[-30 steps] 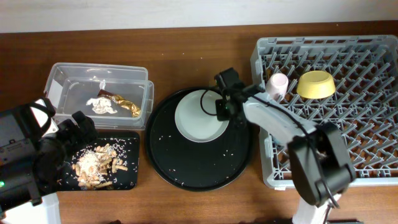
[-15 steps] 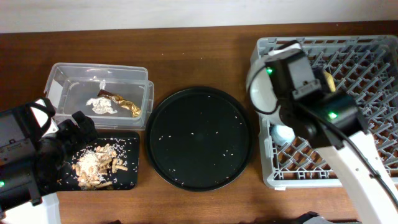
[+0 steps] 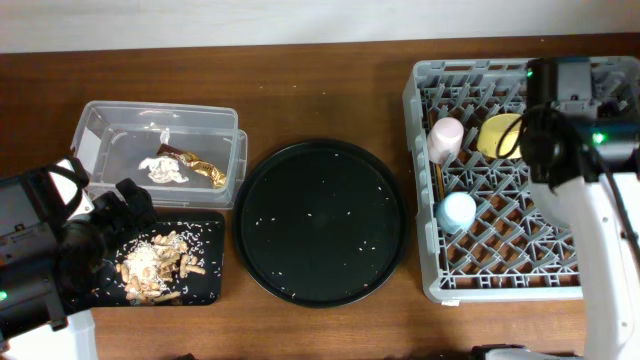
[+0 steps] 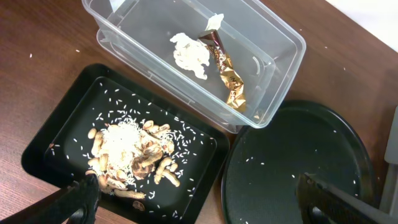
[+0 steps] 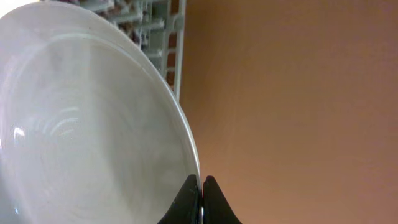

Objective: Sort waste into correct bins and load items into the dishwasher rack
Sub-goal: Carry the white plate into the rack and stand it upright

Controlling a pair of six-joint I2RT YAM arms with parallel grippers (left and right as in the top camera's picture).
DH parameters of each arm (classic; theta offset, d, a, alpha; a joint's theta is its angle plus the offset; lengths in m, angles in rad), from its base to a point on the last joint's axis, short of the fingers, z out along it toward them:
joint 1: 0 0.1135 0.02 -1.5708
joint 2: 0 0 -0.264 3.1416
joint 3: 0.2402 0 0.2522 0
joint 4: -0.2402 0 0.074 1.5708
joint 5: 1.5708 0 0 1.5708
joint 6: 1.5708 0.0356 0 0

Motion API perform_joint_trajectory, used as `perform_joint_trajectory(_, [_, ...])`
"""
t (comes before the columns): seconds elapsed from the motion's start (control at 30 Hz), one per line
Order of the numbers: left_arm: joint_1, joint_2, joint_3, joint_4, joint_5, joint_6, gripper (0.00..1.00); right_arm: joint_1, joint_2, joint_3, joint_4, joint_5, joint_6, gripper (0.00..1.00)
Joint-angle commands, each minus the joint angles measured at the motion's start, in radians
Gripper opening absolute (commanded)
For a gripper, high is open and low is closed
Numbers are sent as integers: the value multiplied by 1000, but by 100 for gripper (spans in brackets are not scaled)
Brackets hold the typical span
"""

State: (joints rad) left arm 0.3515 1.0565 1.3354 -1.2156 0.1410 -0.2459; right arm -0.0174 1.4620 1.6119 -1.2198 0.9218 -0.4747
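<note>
My right gripper is shut on the rim of the pale grey-green plate, which stands on edge over the grey dishwasher rack. In the overhead view the right arm hides part of the plate. The pink cup, yellow bowl and blue cup sit in the rack. My left gripper is open and empty above the black rectangular tray of food scraps. The clear tub holds the tissue and the wrapper.
The large round black tray lies mid-table with only white crumbs on it. A thin tan strip below the pink cup may be the chopsticks. The rack's near wall shows beside the plate.
My right arm has lifted the plate off the round black tray and carried it right, over the rack's back right part. The left arm has not moved.
</note>
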Motion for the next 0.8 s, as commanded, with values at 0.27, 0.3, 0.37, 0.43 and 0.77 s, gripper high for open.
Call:
perform_joint_trajectory(0.27, [6,-2,8,-1,-8,5,99,-46,141,10,4,-80,-46,4])
perform_joint_trajectory(0.3, [6,-2,8,-1,-8,5,99,-52,153,10,4,-78,-46,4])
perform_joint_trajectory(0.37, [6,-2,8,-1,-8,4,99,-73,176,10,7,-69,-46,4])
perform_joint_trajectory(0.43, [6,-2,8,-1,-8,5,99,-94,179,10,34,-69,-46,4])
perform_joint_trajectory(0.77, [6,-2,8,-2,-8,4,99,-102,174,10,55,-142,-68,4])
